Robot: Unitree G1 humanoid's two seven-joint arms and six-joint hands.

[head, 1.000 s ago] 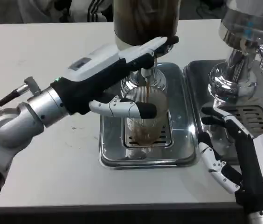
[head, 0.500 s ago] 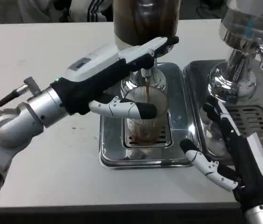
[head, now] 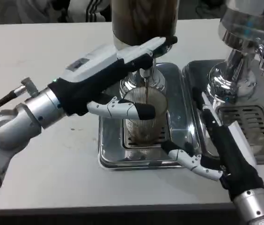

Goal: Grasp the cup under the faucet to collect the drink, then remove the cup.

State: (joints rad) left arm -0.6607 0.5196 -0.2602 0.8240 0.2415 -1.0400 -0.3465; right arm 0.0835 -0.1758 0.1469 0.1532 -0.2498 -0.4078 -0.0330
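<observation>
A ribbed clear cup stands on the grate of a steel drip tray under the faucet. A thin dark stream runs into it, and brown drink fills its lower part. My left hand reaches over from the left. Its outstretched fingers lie on the faucet lever, and its thumb crosses in front of the cup's upper part. My right hand is open just right of the cup. Its thumb is near the tray's front right corner, apart from the cup.
The dark drink dispenser rises behind the cup. A second chrome dispenser with its own drip tray stands at the right, close behind my right hand. White table lies to the left and front.
My right hand has moved left and forward from the second tray towards the cup, with its thumb now at the tray's front right corner. The left hand stays on the lever and the drink keeps flowing.
</observation>
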